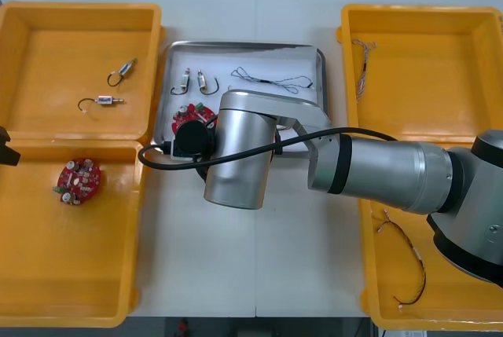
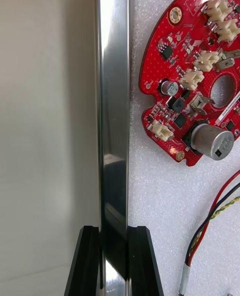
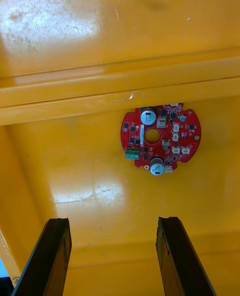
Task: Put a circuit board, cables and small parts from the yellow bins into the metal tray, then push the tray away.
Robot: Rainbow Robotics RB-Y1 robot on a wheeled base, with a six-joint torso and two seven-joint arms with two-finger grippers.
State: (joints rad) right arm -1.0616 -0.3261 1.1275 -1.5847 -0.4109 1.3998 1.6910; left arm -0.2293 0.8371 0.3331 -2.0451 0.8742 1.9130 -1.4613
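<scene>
My right gripper (image 2: pixel 114 233) sits at the middle of the metal tray's near edge, the arm stretched across the tabletop (image 1: pixel 275 274) from the right. Its fingers (image 2: pixel 86 256) are closed on the tray's shiny rim, one outside the wall and one inside. Just inside that rim a round red circuit board (image 2: pixel 172 41) lies flat on the white lining, with red, black and yellow cables (image 2: pixel 210 221) beside it. Farther back in the tray I see two small metal parts (image 1: pixel 195 81) and a thin twisted cable (image 1: pixel 271 80).

My left gripper (image 3: pixel 114 221) hangs over the near left yellow bin (image 1: pixel 71 274), fingers spread wide and holding nothing. A second circuit board (image 3: pixel 160 139) lies on that bin's floor beyond them.
</scene>
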